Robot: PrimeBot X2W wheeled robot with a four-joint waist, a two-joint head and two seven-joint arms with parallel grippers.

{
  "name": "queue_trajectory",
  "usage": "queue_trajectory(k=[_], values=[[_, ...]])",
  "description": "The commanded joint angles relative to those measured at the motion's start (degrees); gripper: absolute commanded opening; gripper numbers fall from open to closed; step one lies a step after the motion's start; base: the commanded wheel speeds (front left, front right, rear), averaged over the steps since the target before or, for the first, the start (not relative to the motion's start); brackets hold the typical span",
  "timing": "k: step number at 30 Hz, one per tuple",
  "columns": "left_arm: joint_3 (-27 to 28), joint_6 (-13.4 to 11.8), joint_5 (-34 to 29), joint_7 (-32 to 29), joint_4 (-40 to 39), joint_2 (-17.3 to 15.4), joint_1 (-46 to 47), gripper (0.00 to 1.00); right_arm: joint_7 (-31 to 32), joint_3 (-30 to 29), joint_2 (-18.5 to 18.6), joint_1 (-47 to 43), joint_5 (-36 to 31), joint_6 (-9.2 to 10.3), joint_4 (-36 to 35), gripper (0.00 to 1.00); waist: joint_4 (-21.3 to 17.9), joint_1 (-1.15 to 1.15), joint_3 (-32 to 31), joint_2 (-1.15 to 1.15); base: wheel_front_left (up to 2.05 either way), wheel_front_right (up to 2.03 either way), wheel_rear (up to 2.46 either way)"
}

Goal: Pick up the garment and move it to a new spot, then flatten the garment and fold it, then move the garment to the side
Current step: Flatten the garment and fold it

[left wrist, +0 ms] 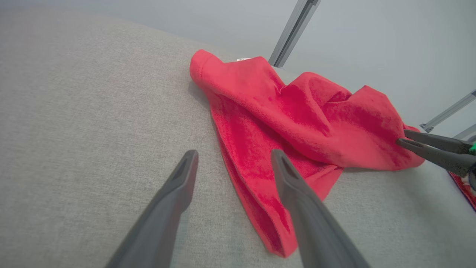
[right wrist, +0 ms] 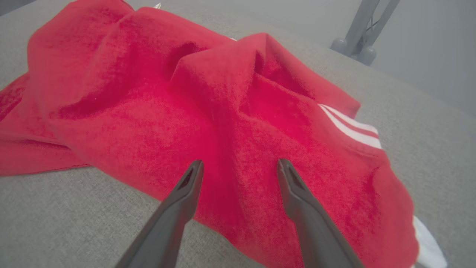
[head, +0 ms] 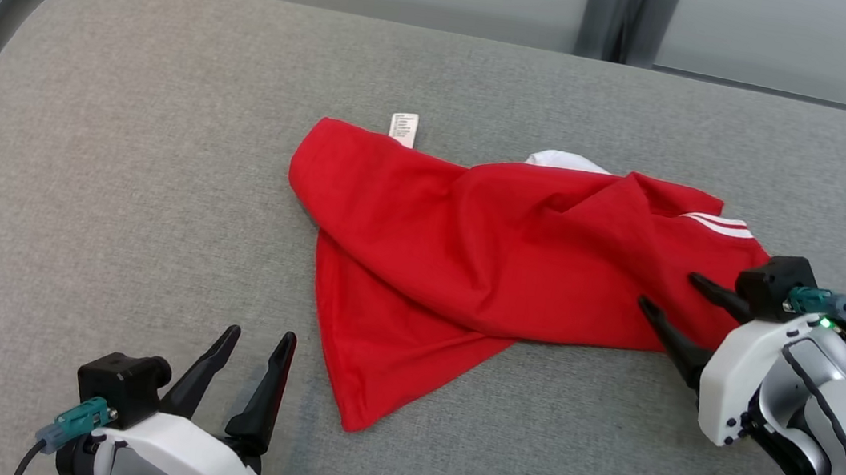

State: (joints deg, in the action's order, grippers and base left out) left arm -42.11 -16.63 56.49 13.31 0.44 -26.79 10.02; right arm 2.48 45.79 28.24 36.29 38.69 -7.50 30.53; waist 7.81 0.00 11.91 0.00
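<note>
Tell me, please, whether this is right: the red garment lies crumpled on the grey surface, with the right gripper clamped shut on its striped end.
Not quite: the right gripper is open, not clamped shut; the right wrist view shows its fingers spread above the red garment. The rest holds.

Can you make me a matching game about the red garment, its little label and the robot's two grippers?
Things:
1. garment
2. label
3. left gripper
4. right gripper

Descriptions:
A. white, poking out at the far edge
B. open, at the garment's right end
C. red and crumpled
D. open, at the head view's lower left

Pairs: 1-C, 2-A, 3-D, 4-B
</note>
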Motion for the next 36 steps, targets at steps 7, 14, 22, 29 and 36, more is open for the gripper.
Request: queue_trajectory(k=[7, 14, 22, 29, 36], values=[[0.1, 0.5, -0.3, 0.3, 0.9, 0.4, 1.2, 1.00, -1.0, 2.8, -0.9, 5.4, -3.1, 0.02, 6.2, 0.35, 2.5, 0.00, 0.9, 0.00, 0.00, 0.00, 0.00], [0.4, 0.9, -0.4, 0.7, 1.4, 1.1, 1.3, 1.00, -0.7, 4.7, -1.0, 9.1, -0.1, 0.02, 9.4, 0.00, 3.9, 0.00, 1.1, 0.00, 0.00, 0.00, 0.00], [1.0, 1.1, -1.4, 1.2, 0.7, 1.6, 1.6, 1.00, 3.0, 4.5, 2.5, 15.1, 5.7, 0.02, 6.0, 0.00, 4.4, 0.00, 1.6, 0.00, 0.00, 0.00, 0.00], [0.5, 1.5, -2.8, 1.3, -0.5, 2.5, 3.4, 1.00, 7.5, 1.9, 2.1, 22.7, 10.7, 0.02, 10.8, 0.00, 6.2, 0.00, 3.8, 0.00, 0.00, 0.00, 0.00], [-1.1, 2.6, -4.5, 1.0, -0.4, 4.2, 6.6, 1.00, 4.2, 3.0, -0.1, 29.0, 6.4, 0.02, 22.6, 0.00, 9.5, 0.00, 6.2, 0.00, 0.00, 0.00, 0.00]])
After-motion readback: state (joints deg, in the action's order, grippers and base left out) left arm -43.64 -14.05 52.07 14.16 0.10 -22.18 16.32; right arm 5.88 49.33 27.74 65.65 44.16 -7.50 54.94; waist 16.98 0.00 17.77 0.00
